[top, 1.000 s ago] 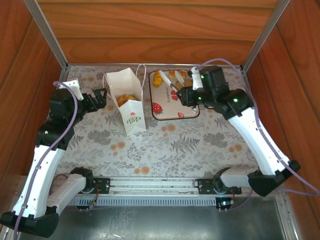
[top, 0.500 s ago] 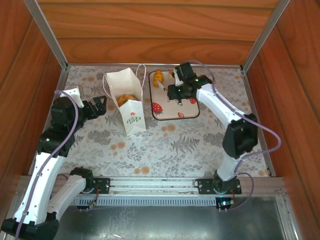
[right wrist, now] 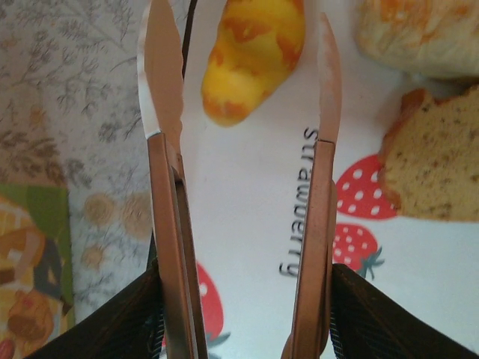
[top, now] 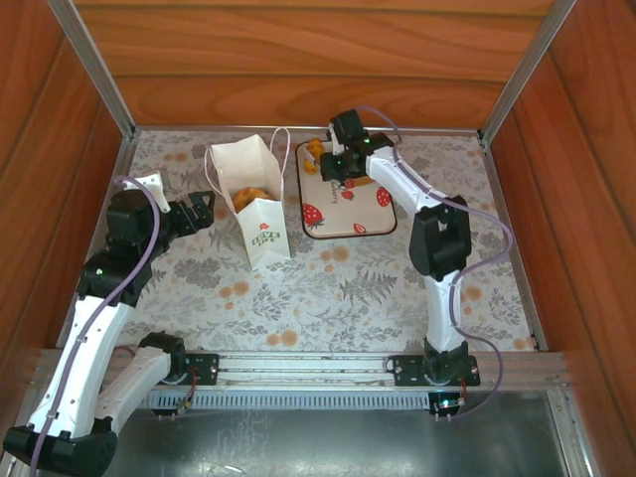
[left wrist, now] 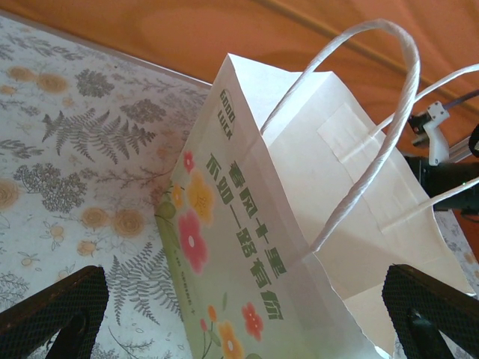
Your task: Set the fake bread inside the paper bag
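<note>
The white paper bag [top: 260,234] stands upright left of centre, with a golden piece of fake bread [top: 250,196] inside it. My left gripper [top: 204,211] is open at the bag's left side. In the left wrist view the bag's flowered side [left wrist: 247,254] lies between the spread fingers [left wrist: 52,314]. My right gripper [top: 335,162] is shut on copper tongs [right wrist: 168,187]. The tongs stand open over the tray, and a yellow croissant [right wrist: 254,52] lies between their tips. A toast slice [right wrist: 438,157] and another pale piece of bread [right wrist: 419,30] lie to the right.
The strawberry-print tray [top: 348,214] lies right of the bag and holds the loose bread. Wooden walls close in the back and both sides. The patterned tablecloth [top: 378,288] in front of the tray and bag is bare.
My right arm has swung left and back over the tray, folding its elbow up, and the tongs now point at the croissant at the tray's far left. The left arm has barely moved.
</note>
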Controlling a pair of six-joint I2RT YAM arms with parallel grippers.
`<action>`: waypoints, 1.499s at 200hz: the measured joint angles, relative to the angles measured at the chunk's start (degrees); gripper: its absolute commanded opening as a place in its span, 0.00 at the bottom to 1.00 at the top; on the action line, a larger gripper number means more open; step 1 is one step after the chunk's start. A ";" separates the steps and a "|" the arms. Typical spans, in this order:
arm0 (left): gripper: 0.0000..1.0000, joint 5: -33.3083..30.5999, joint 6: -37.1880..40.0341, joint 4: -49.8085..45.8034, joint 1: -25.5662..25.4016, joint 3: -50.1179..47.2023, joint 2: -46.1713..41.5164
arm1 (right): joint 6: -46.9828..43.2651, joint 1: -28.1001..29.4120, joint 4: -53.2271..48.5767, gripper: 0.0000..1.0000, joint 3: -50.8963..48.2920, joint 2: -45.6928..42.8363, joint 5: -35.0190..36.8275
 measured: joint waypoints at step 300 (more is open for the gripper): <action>0.92 4.33 -2.14 -1.70 -0.50 7.45 7.61 | 0.76 0.04 -2.08 0.32 -12.94 -19.89 3.39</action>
